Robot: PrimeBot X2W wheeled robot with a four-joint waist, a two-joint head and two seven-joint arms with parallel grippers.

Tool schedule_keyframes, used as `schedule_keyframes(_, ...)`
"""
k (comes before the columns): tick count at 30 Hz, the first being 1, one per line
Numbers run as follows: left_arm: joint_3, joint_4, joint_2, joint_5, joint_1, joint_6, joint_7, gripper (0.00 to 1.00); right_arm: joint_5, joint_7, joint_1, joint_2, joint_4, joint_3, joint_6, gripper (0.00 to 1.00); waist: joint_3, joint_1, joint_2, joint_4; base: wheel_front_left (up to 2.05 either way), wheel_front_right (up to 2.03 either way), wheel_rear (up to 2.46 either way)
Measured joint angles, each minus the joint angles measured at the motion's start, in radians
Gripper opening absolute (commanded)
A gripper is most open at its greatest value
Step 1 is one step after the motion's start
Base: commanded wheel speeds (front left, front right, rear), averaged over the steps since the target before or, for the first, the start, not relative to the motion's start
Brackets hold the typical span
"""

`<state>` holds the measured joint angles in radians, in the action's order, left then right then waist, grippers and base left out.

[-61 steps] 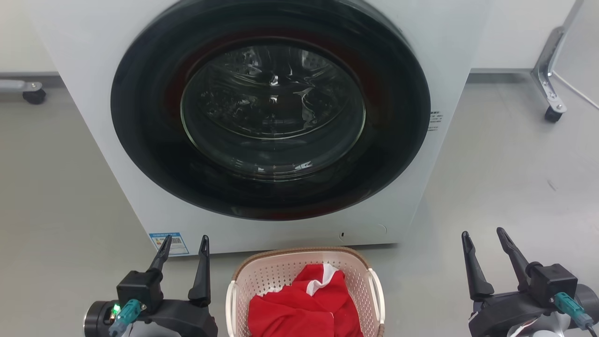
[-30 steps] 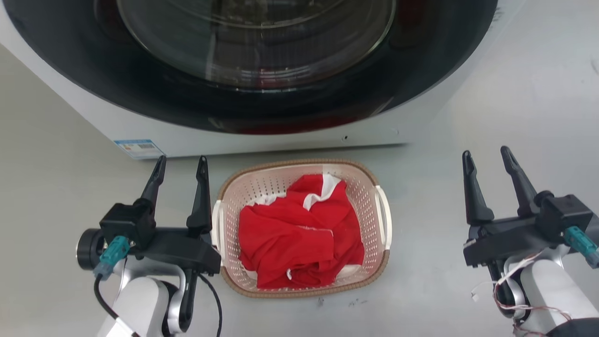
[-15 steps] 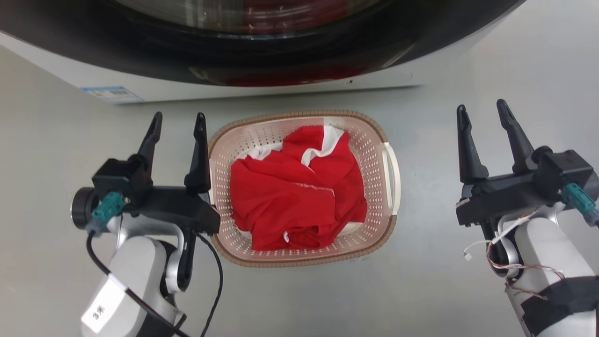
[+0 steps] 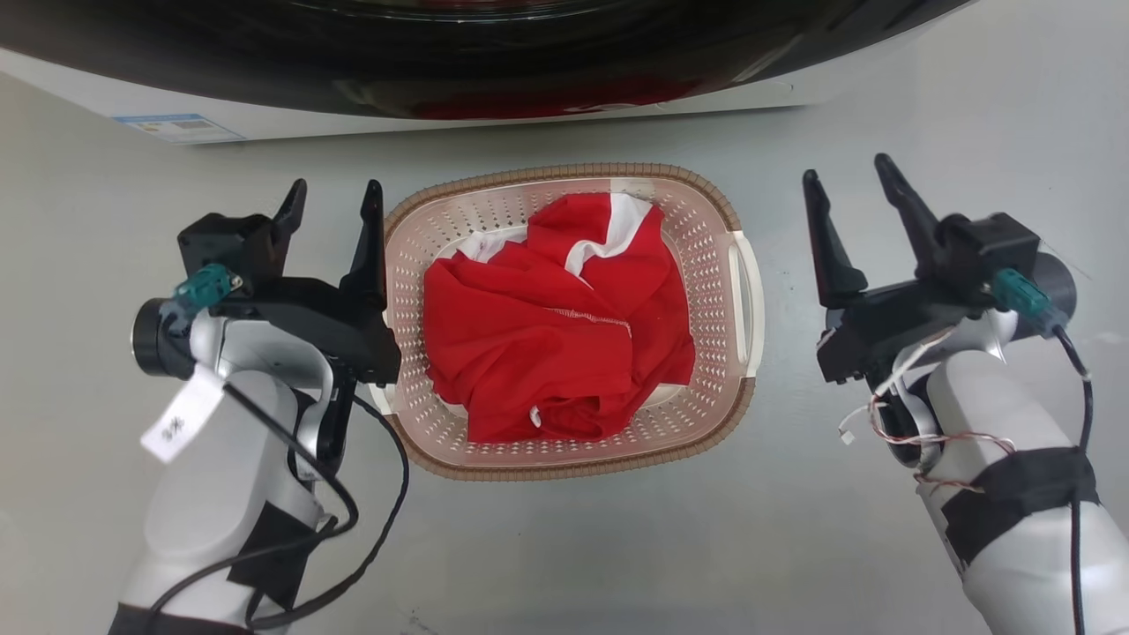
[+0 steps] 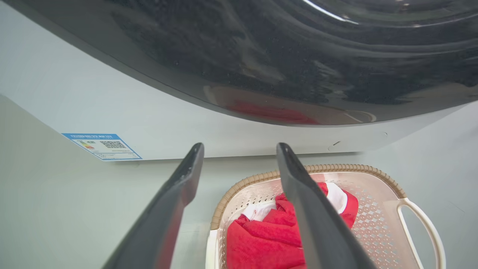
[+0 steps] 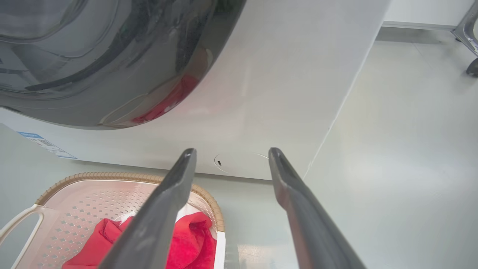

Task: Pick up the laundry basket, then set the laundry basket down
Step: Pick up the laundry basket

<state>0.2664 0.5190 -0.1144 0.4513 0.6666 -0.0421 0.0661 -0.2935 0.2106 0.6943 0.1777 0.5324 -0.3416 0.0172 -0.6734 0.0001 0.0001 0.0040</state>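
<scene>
- The floor [image 4: 573, 547] is grey and smooth. Everything here stands on it.
- The washing machine [image 4: 564, 53] is big and white, with a round dark door. It stands at the far side of the floor, and a bit of red shines in the door's glass.
- The laundry basket [image 4: 573, 467] sits flat on the floor, just in front of the bottom edge of the washing machine. It is cream-white with lots of little holes and a brown rim. It has a white handle [image 4: 750, 291] on its right side.
- A red cloth [image 4: 547, 326] with some white on it lies bunched up inside the basket.
- The left gripper [image 4: 336, 187] is at the basket's left side. Its jaws are spread wide, with nothing between them. One finger is right by the basket's left rim, but I cannot tell if it touches.
- The right gripper [image 4: 845, 169] is to the right of the basket. Its jaws are spread wide too, and they hold nothing. There is bare floor between it and the white handle.
- A small blue label [image 4: 181, 128] is stuck on the bottom left corner of the washing machine.
</scene>
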Motion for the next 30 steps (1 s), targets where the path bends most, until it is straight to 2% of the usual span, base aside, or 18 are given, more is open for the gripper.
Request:
schedule_keyframes(7,0.010,0.137,0.010,0.018,0.054,0.026,-0.049,1.00,0.022,-0.034,0.060,-0.030,0.125,-0.038,0.027,1.00,-0.019,-0.0001,0.0000,-0.006,0.00,0.00,0.00)
schedule_keyframes(18,0.015,0.304,0.013,0.032,0.089,0.053,-0.084,1.00,0.022,-0.057,0.113,-0.068,0.282,-0.064,0.040,1.00,-0.077,0.0000,0.0000,-0.014,0.00,0.00,0.00)
schedule_keyframes(30,0.023,0.420,0.014,0.033,0.137,0.086,-0.092,1.00,0.020,-0.060,0.177,-0.087,0.388,-0.083,0.053,1.00,-0.156,0.0000,-0.0002,-0.019,0.00,0.00,0.00)
